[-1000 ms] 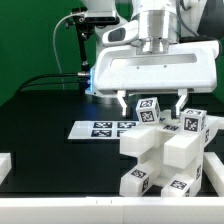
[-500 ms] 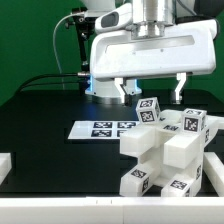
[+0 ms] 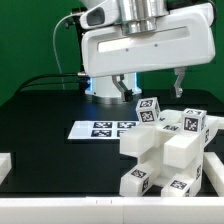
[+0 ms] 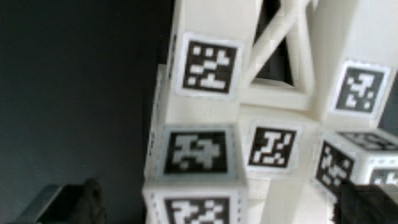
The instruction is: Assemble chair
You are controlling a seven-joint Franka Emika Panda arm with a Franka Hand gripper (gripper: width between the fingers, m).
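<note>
With the fingers point(image 3: 151, 87) spread wide, holding nothing, above the chair point(image 3: 162, 150) lying at the tabletop's point(image 3: 45, 125) near edge beside the marker board point(image 3: 100, 128), a clean withdrawal probably means lifting straight up, clear of the tagged blocks.

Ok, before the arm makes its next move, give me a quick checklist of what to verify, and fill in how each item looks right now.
1. End effector open and empty: ok, jaws spread, nothing between them.
2. End effector clear of the blocky white plastic chair: ok, it hangs above the chair without touching.
3. Chair upright on the black table: no, it lies tipped over in the exterior view.
4. Chair joints fully seated: cannot tell, the seams are too small to judge.
5. Flat white marker board clear of the chair: cannot tell, the chair overlaps its near edge in the exterior view.
</note>
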